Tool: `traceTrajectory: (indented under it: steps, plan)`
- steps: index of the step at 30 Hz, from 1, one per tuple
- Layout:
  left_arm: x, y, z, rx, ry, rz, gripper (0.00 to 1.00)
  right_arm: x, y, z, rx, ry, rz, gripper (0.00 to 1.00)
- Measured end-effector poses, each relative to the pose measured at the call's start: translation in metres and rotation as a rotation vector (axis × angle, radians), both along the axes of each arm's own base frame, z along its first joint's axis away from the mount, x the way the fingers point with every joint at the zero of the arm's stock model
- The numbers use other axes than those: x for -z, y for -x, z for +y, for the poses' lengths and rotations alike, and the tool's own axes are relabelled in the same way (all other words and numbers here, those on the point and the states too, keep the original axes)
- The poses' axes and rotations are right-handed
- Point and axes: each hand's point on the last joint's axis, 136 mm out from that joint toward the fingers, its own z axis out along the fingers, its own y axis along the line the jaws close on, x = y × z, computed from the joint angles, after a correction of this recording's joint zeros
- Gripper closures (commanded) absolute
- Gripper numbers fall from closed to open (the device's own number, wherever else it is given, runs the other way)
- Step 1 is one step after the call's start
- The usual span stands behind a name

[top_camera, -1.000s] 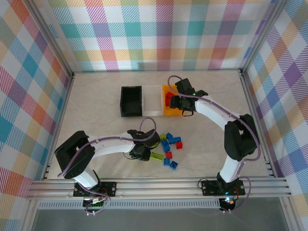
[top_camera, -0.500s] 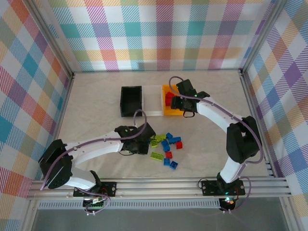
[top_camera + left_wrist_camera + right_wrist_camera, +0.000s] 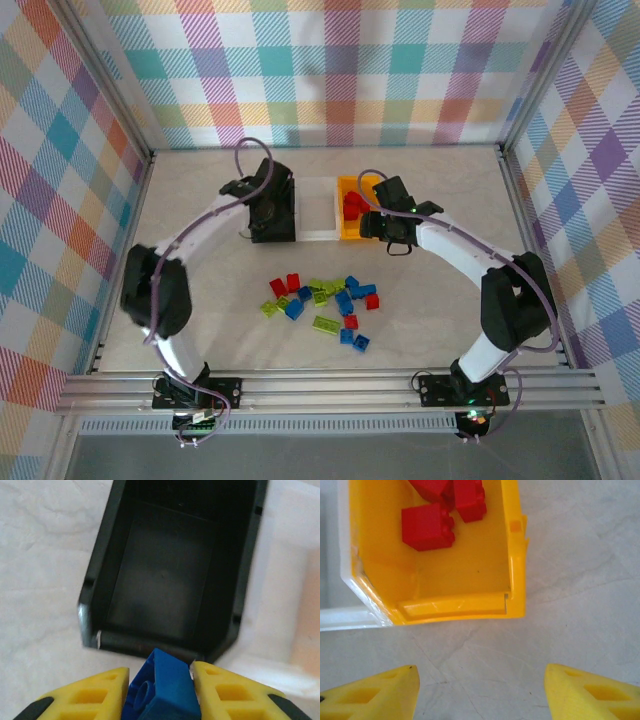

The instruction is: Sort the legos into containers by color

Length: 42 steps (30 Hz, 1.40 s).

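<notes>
My left gripper (image 3: 161,690) is shut on a blue lego (image 3: 162,682) and hangs just short of the near rim of the black container (image 3: 170,580), whose inside looks bare. From above, that gripper (image 3: 268,205) covers much of the black container. The clear container (image 3: 317,212) and the orange container (image 3: 350,230) stand in a row to its right. Red legos (image 3: 427,526) lie in the orange container (image 3: 460,605). My right gripper (image 3: 480,675) is open over bare table just in front of it, holding nothing. Loose red, blue and green legos (image 3: 320,300) lie mid-table.
Aluminium rails (image 3: 330,385) run along the near edge and plaid walls (image 3: 330,70) close in the other three sides. The table around the scattered legos and left of the black container is bare.
My left arm swung from the lego pile up to the black container, carrying the blue lego, and the bricks it covered now show. The right gripper eased slightly back from the orange container.
</notes>
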Motion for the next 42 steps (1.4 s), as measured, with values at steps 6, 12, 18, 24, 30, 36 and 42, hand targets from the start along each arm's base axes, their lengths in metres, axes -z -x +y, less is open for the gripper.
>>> traceTrajectory:
  steps: [6,12,18,24,30,36,42]
  plan:
    - [0.038,-0.042,0.004,-0.031,-0.045,0.064,0.63,-0.001,0.016,-0.005,-0.011,-0.017,0.005,0.33]
    - [0.031,-0.056,0.000,-0.031,-0.033,0.048,0.25,-0.002,0.034,-0.005,-0.038,-0.054,0.024,0.31]
    - [0.015,-0.047,-0.010,-0.001,0.022,0.028,0.00,-0.001,0.058,0.001,-0.093,-0.086,0.070,0.29]
    - [-0.048,0.000,-0.032,0.090,0.149,-0.091,0.00,-0.001,0.112,0.023,-0.248,-0.096,0.134,0.27]
    - [-0.085,0.065,-0.055,0.208,0.255,-0.170,0.00,0.028,0.196,0.049,-0.510,-0.026,0.289,0.25]
    - [-0.052,0.103,-0.033,0.179,0.245,-0.098,0.00,0.063,0.256,0.054,-0.678,0.088,0.424,0.25]
    - [-0.045,0.113,-0.022,0.159,0.214,-0.065,0.00,0.087,0.265,0.051,-0.723,0.195,0.468,0.27]
